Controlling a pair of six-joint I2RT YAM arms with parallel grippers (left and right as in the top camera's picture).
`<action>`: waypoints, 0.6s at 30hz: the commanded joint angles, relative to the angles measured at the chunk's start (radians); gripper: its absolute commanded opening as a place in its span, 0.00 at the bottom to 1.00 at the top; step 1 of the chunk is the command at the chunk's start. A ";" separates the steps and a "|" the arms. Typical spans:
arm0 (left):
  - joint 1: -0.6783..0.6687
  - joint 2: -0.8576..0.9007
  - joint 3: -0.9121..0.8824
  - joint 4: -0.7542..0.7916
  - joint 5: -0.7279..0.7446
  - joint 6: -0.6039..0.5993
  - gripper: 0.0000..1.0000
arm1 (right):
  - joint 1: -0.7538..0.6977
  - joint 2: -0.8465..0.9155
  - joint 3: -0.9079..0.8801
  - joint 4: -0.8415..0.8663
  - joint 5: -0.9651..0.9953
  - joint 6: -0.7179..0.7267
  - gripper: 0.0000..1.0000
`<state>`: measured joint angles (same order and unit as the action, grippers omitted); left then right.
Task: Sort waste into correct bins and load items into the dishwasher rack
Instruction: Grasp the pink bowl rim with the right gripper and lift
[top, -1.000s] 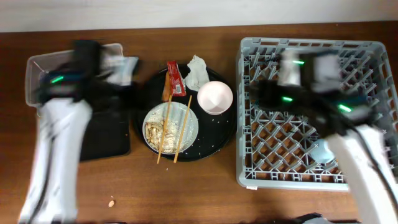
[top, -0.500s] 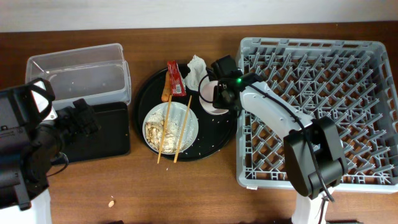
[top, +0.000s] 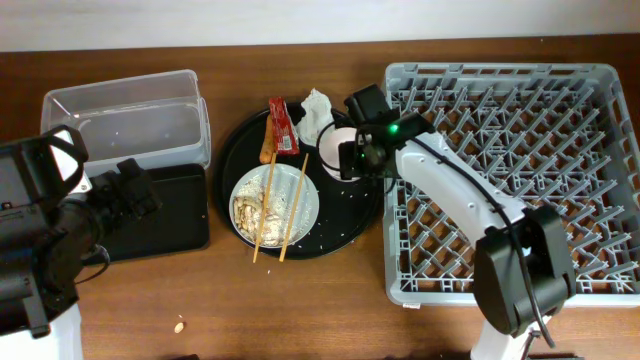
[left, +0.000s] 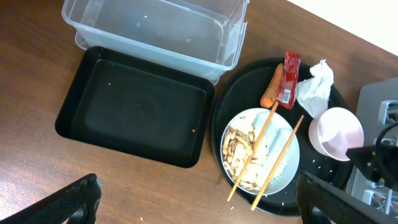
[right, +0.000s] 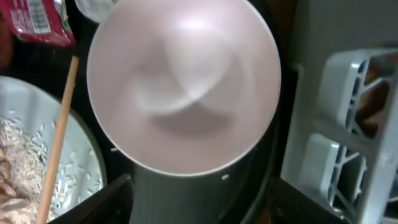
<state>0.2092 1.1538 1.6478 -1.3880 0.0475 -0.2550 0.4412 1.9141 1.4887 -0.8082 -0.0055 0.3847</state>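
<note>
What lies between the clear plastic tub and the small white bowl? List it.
Overhead view: red snack wrapper and orange carrot-like piece, on the round black tray.

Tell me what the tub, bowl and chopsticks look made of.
Tub: clear plastic, see-through with glossy walls. Bowl: smooth white with a soft sheen; ceramic or melamine, can't tell which. Chopsticks: pale tan and matte, likely wood or bamboo.

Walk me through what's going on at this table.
The right hand is open over the bowl on the round tray, beside the rack, and is not gripping it yet. The left hand hangs open by the black bin, holding nothing. The plate with chopsticks and scraps, the wrapper, napkin and carrot all lie on the round tray.
</note>
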 joint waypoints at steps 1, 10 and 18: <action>0.004 -0.001 0.010 0.002 -0.011 -0.010 0.99 | -0.004 0.007 -0.003 0.005 0.011 0.075 0.57; 0.004 -0.001 0.010 0.002 -0.011 -0.010 0.99 | -0.056 0.097 -0.008 -0.010 -0.004 0.037 0.61; 0.004 -0.002 0.010 -0.001 -0.011 -0.010 0.99 | -0.055 0.097 -0.008 0.068 0.006 0.302 0.42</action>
<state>0.2092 1.1538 1.6478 -1.3884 0.0475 -0.2550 0.3996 2.0113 1.4826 -0.7567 -0.0250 0.6098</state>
